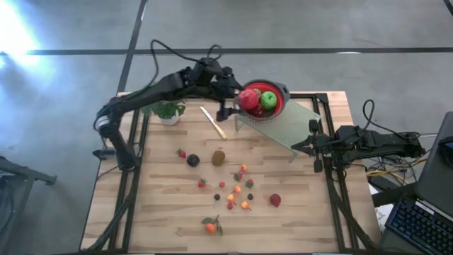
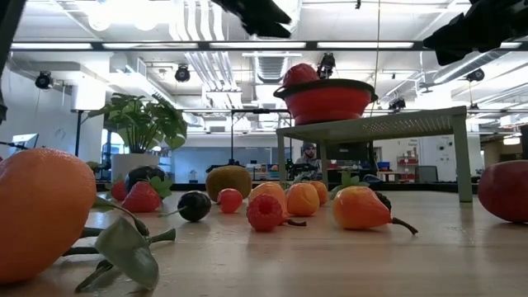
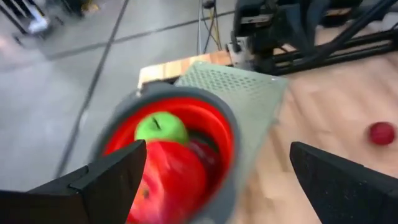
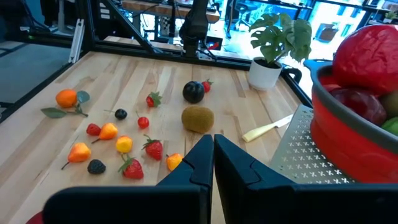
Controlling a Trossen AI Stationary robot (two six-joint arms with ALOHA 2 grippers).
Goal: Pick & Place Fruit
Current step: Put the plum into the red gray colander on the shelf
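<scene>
Left gripper (image 1: 228, 104): jaws wide and holding nothing, hovering just beside the red bowl (image 1: 277, 108).
Plum (image 1: 192, 161): on the table, smooth and likely slippery; best taken across its middle.
Kiwi (image 1: 219, 157): beside the plum, firm and fuzzy, probably an easy hold.
Berries (image 1: 241, 188): scattered mid-table, tiny and soft; they want a light pinch.
Bowl: on the rack (image 1: 287, 131), already holding apples (image 1: 249, 99).
Right gripper (image 1: 314, 144): closed, empty, waiting at the table's right edge.

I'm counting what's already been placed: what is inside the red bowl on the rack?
In the bowl: a big red apple and a green apple, with a darker red fruit partly showing beneath. A brownish-green fruit also shows between the two apples.
</scene>
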